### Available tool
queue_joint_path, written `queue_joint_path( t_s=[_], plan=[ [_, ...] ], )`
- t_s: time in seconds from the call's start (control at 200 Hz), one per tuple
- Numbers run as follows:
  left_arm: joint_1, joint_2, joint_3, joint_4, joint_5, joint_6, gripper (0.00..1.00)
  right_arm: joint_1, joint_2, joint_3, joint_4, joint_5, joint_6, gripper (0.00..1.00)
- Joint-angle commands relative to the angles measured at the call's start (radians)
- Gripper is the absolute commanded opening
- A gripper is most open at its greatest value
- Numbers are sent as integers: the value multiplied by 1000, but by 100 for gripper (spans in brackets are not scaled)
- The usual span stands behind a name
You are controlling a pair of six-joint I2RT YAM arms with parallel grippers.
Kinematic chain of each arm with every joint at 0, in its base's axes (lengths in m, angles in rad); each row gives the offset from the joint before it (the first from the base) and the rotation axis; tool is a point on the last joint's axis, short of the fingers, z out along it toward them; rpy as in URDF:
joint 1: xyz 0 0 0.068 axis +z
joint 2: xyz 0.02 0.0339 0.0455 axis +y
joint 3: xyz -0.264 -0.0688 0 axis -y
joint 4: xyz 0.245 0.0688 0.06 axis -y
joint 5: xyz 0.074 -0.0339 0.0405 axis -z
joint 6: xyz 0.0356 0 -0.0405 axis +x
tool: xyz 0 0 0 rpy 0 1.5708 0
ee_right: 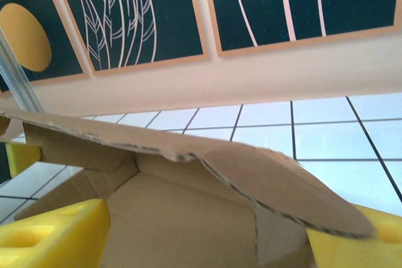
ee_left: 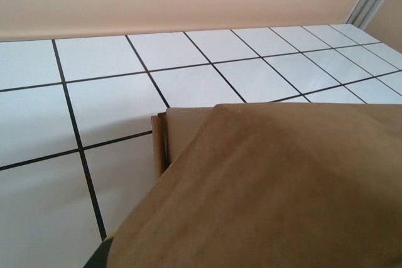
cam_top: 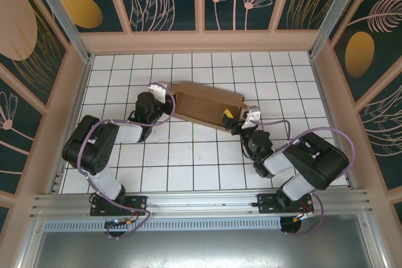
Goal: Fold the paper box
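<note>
The paper box [cam_top: 207,106], brown corrugated cardboard, lies slanted on the tiled floor between my two arms. My left gripper [cam_top: 168,94] is against its left end. In the left wrist view a broad brown panel of the box [ee_left: 282,186] covers the jaws, apart from a sliver of yellow finger [ee_left: 110,236]. Whether cardboard is pinched there is hidden. My right gripper [cam_top: 235,120] is at the box's right end. In the right wrist view its yellow fingers [ee_right: 56,236] stand wide apart, open, with the box's end wall [ee_right: 188,218] and a curved flap [ee_right: 282,183] between and above them.
The white tiled floor [cam_top: 188,155] with black grid lines runs out on all sides of the box. Peach walls [cam_top: 201,42] with dark patterned panels enclose it. Aluminium posts stand at the back corners, and a metal rail [cam_top: 201,202] crosses the near edge by the arm bases.
</note>
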Motion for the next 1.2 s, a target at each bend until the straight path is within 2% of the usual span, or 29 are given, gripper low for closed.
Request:
queue_joint_path(
  t_s=[0.0, 0.21, 0.42, 0.631, 0.731, 0.776, 0.881, 0.986, 1.196],
  plan=[
    [-4, 12, 14, -18, 21, -12, 0, 5, -63, -49, -42, 53, 29, 82],
    [-5, 9, 29, -45, 23, -2, 0, -10, -209, -126, -161, 72, 30, 83],
    [-5, 4, 33, -57, 21, 2, 0, -29, -466, -199, -339, 119, 44, 83],
    [-4, 7, 14, -57, 24, 1, 0, -109, -749, -175, -561, 42, 13, 82],
    [-4, 10, 17, -58, 29, -5, 0, -157, -824, -138, -598, -64, 27, 81],
    [-5, 15, 19, -56, 33, -10, 0, -202, -819, -100, -621, -113, 35, 80],
    [-4, 20, 16, -48, 36, -19, 0, -226, -745, 24, -683, -177, 43, 80],
    [-4, 21, 18, -61, 31, -18, 0, -234, -591, 168, -727, -283, 63, 79],
    [-4, 14, 17, -102, 7, -20, 0, -240, -289, 398, -851, -352, 118, 78]
  ],
)
